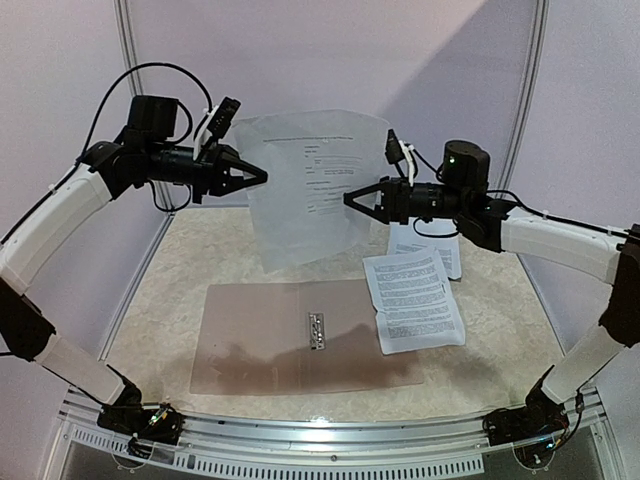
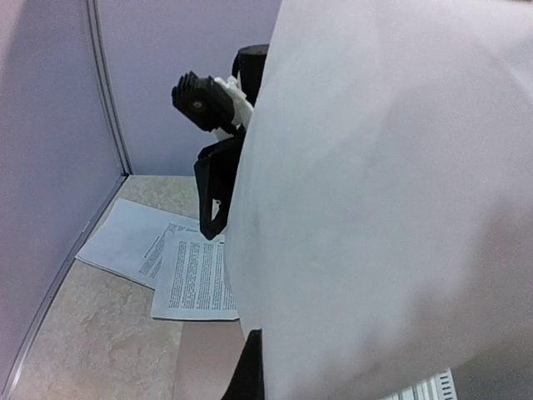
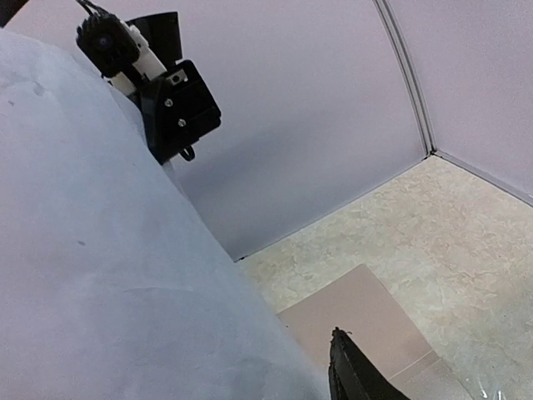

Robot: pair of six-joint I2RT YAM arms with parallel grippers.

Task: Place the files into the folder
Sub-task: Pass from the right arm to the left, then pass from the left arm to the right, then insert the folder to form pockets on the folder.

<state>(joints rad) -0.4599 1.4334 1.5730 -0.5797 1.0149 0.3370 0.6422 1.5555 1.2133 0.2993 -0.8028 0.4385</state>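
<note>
One printed sheet (image 1: pixel 300 190) is held upright above the far half of the table (image 1: pixel 180 260), pinched at its left side by the closed fingers of the left gripper (image 1: pixel 262 176), with the right gripper (image 1: pixel 348 198) still closing at its right edge. The folder (image 1: pixel 270 340) is laid open by the near edge, with two more sheets (image 1: pixel 413 300) at its right.

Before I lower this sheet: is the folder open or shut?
Open. The folder lies flat on the table with both leaves spread and the clip on its spine exposed.
</note>
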